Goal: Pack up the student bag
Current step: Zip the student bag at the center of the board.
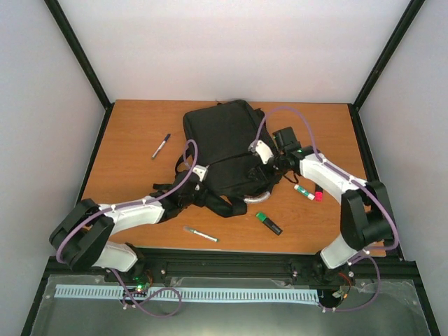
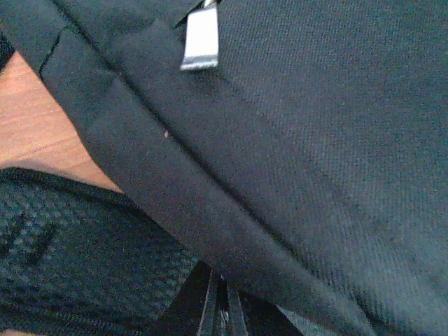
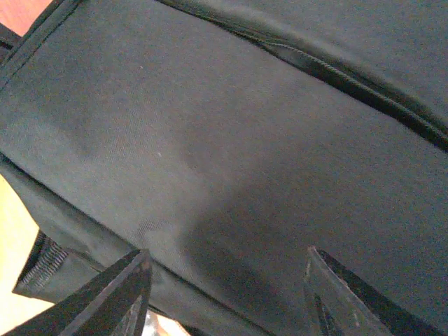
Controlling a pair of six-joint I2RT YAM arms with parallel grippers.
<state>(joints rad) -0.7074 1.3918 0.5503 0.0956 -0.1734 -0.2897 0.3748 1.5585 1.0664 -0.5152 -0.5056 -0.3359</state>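
Note:
The student bag (image 1: pixel 222 136) is a large black backpack lying flat mid-table, its straps (image 1: pixel 224 203) trailing toward me. My left gripper (image 1: pixel 199 178) sits at the bag's near-left edge. In the left wrist view this gripper (image 2: pixel 224 302) is shut, its tips tucked under a fold of the bag (image 2: pixel 315 140); I cannot tell if cloth is pinched. A metal zip pull (image 2: pixel 201 38) hangs above. My right gripper (image 1: pixel 261 152) hovers over the bag's right side. It (image 3: pixel 227 280) stands open just above the black cloth (image 3: pixel 210 126), with a zip line (image 3: pixel 336 73) beyond.
Loose pens lie round the bag: a black marker (image 1: pixel 161 145) at the left, a white pen (image 1: pixel 200 234) near the front, a green highlighter (image 1: pixel 268 222) and a red-capped marker (image 1: pixel 309 192) at the right. A mesh padded strap (image 2: pixel 70 259) lies on the wooden table (image 2: pixel 35 126).

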